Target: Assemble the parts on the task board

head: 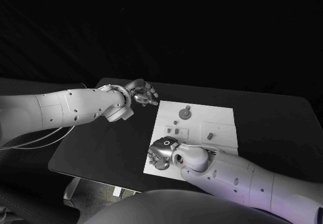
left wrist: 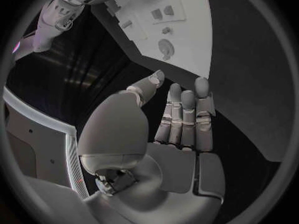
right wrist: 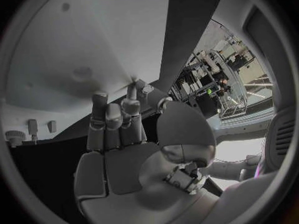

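— While looking down from the head, saw the task board point(head: 202, 122) lying flat in the middle of the black table point(head: 101, 149). Spotted the parts on it?

— Yes. Found a round part point(head: 184, 113) on the far half of the board. Found some small parts point(head: 177, 131) nearer the middle, and one more small part point(head: 210, 136) off to the right of those.

— And the left hand point(head: 141, 92)?

— Hung over the table, just beside the board's far left corner. Held its fingers point(left wrist: 184, 114) part bent and side by side, thumb out to one side. Gripped nothing.

— And the right hand point(head: 164, 151)?

— Hung over the near left part of the board, close to the small parts. Held its fingers point(right wrist: 112, 119) part curled with the palm bare. Gripped nothing too. Had its fingertips right by the board's edge, but could not tell whether touching it.
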